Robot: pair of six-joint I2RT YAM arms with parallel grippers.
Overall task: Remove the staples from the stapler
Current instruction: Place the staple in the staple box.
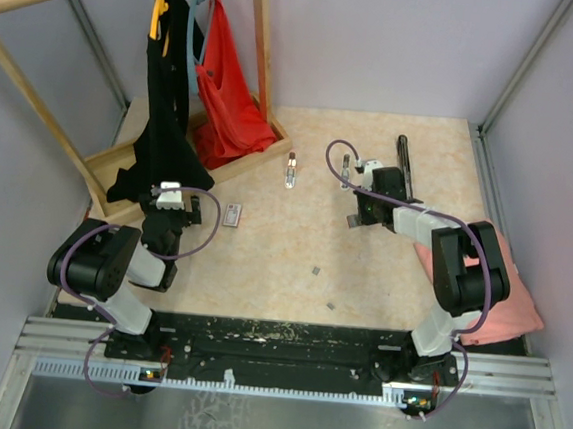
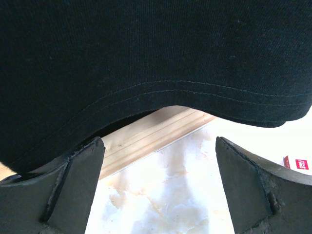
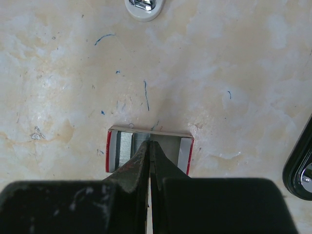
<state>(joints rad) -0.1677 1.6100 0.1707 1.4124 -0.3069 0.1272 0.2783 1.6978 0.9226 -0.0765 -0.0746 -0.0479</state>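
Note:
The black stapler (image 1: 403, 165) lies at the back right of the table, and its glossy end (image 3: 300, 170) shows at the right wrist view's edge. My right gripper (image 1: 354, 218) (image 3: 150, 144) is shut, its tips down in a small open red-and-white box (image 3: 185, 151). Silvery strips of staples (image 3: 122, 146) lie in that box beside the tips. Whether a strip is pinched between them I cannot tell. Two tiny grey specks (image 1: 316, 270) lie on the table nearer the arms. My left gripper (image 1: 167, 204) (image 2: 158, 195) is open and empty, under the hem of a black garment (image 2: 146, 48).
A wooden clothes rack (image 1: 256, 41) at the back left holds the black garment (image 1: 160, 113) and a red one (image 1: 227, 89). Another small red-and-white box (image 1: 232, 215) lies left of centre. Two silvery clip-like pieces (image 1: 290, 170) (image 1: 347, 163) lie mid-table. A pink cloth (image 1: 519, 305) is at the right.

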